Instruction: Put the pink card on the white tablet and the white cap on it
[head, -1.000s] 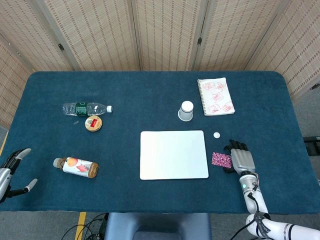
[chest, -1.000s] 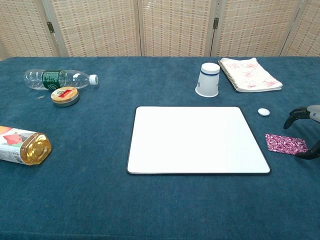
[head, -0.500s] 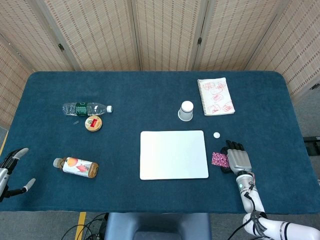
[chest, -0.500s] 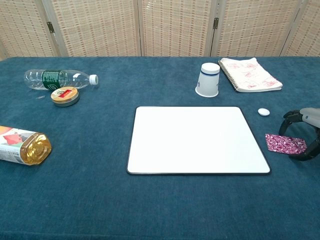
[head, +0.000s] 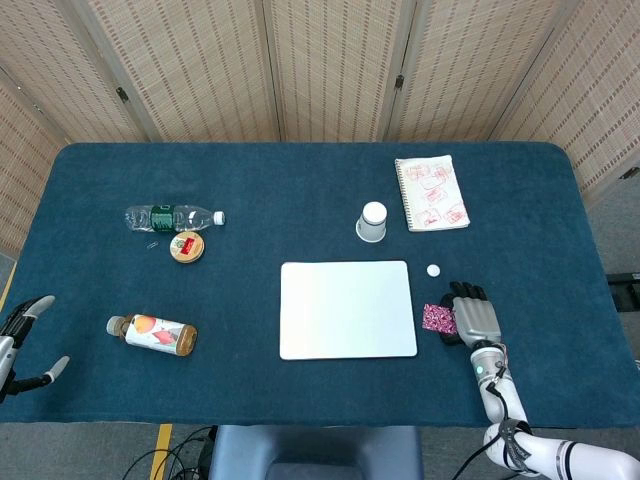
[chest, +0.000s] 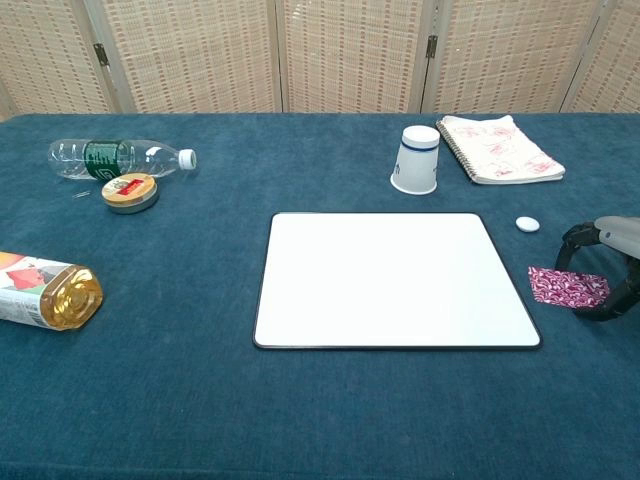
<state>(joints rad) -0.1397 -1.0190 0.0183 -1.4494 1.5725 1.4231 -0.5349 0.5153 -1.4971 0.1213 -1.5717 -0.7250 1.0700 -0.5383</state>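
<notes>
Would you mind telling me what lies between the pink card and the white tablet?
Nothing: in the chest view only bare blue cloth separates the pink card from the white tablet.

The bench (head: 300, 180) is covered with a matt dark blue cloth that looks a little fuzzy, and the white tablet (head: 347, 308) on it has a smooth, flat surface with a thin dark edge. To the left of the tablet lie a clear plastic bottle (head: 172, 216) and a glossy amber bottle (head: 153, 333) with a paper label. Behind the tablet stand a paper cup (head: 372, 222) and a paper notebook (head: 431, 192) with wire spiral binding.
</notes>
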